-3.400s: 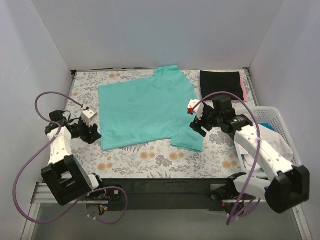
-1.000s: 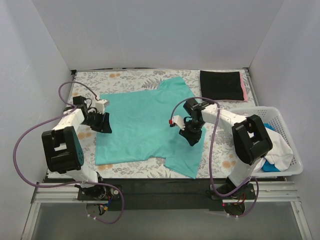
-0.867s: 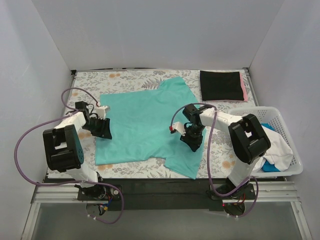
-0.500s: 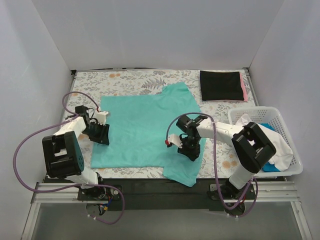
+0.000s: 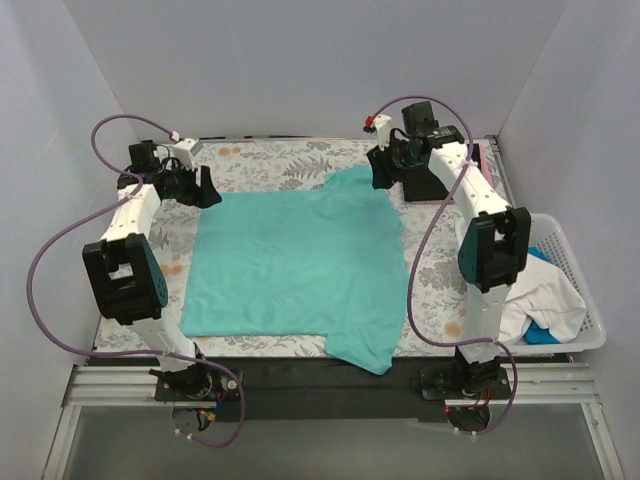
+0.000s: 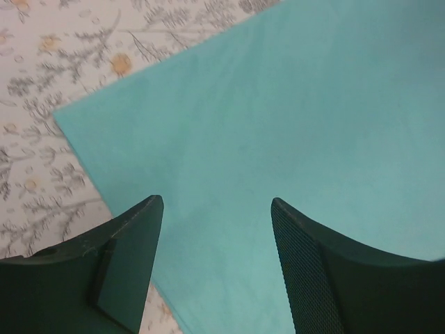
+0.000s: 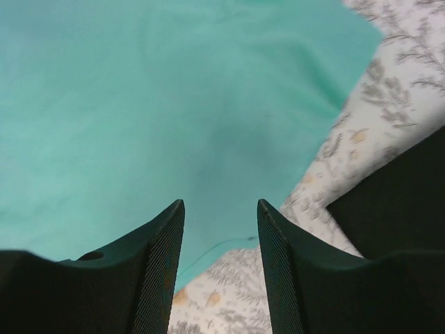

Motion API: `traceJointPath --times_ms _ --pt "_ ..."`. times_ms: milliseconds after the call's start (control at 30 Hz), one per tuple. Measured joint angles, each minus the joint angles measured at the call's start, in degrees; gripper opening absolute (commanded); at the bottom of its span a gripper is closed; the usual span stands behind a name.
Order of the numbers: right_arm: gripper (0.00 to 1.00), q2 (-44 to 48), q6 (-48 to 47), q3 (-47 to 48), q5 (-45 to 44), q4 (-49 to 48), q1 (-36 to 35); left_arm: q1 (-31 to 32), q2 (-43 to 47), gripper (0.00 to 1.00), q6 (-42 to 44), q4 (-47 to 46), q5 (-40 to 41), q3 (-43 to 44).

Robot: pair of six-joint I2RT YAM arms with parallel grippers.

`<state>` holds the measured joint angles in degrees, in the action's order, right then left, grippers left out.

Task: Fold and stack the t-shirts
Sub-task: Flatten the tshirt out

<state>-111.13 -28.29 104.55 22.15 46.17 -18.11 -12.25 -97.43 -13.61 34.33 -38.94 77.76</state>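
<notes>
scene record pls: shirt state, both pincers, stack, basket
teal t-shirt: spread flat on floral cloth, unfolded
left pincer: open, empty, over the shirt's far left corner
right pincer: open, empty, over the shirt's far right edge
black t-shirt: folded, far right
basket: right side, white garment inside

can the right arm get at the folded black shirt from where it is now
Probably yes. The right tool hangs open over a far corner of the teal shirt, right beside the black shirt, with only tablecloth between them.
</notes>
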Motion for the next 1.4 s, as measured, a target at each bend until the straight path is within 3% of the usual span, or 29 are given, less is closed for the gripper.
traceJointPath --times_ms 133,300,400,533,800,967,1067,1133,1167,1200,1233,1300,1400 --pt "0.5 -11.6 7.9 13.6 -1.7 -2.8 2.2 0.0 -8.9 0.63 -7.1 -7.2 -0.2 5.6" --pt "0.48 -19.4 14.0 14.6 -6.3 -9.4 2.6 0.0 -16.9 0.63 -13.8 -12.0 0.8 11.0" --pt "0.54 -23.1 16.5 14.7 -8.7 -15.3 3.0 0.0 -20.0 0.63 -15.8 -13.7 2.3 14.1" --pt "0.6 -28.1 18.7 17.3 -9.8 -21.6 5.1 0.0 -23.1 0.64 -16.5 -15.1 4.0 16.4" --pt "0.61 -32.2 19.9 17.6 -3.6 -25.9 6.6 0.0 -33.9 0.63 -13.3 -11.9 6.3 23.1" --pt "0.59 -32.8 21.1 17.6 0.0 -27.1 6.4 0.0 -35.5 0.63 -11.7 -10.1 6.6 25.6" --pt "0.47 -32.8 22.0 17.6 1.7 -28.3 6.3 0.0 -35.5 0.61 -11.1 -9.4 6.8 25.8" --pt "0.26 -32.8 22.5 17.6 2.7 -28.8 6.3 0.0 -35.7 0.58 -10.6 -8.9 7.1 26.1" --pt "0.26 -32.8 22.4 17.6 2.8 -28.9 6.3 0.0 -36.0 0.58 -10.3 -8.7 7.1 26.4" --pt "0.15 -32.8 22.6 17.6 3.0 -29.0 6.3 0.0 -36.3 0.53 -9.8 -8.6 7.1 27.0" --pt "0.1 -32.8 22.3 17.6 3.3 -29.3 6.3 0.0 -36.5 0.51 -9.2 -8.5 7.3 27.3" --pt "0.01 -32.8 22.5 17.6 3.7 -29.7 6.3 0.0 -36.7 0.47 -7.8 -8.0 7.2 27.7" --pt "0.01 -32.8 22.5 17.6 4.2 -30.0 6.3 0.0 -37.0 0.43 -4.5 -7.2 6.7 28.6"
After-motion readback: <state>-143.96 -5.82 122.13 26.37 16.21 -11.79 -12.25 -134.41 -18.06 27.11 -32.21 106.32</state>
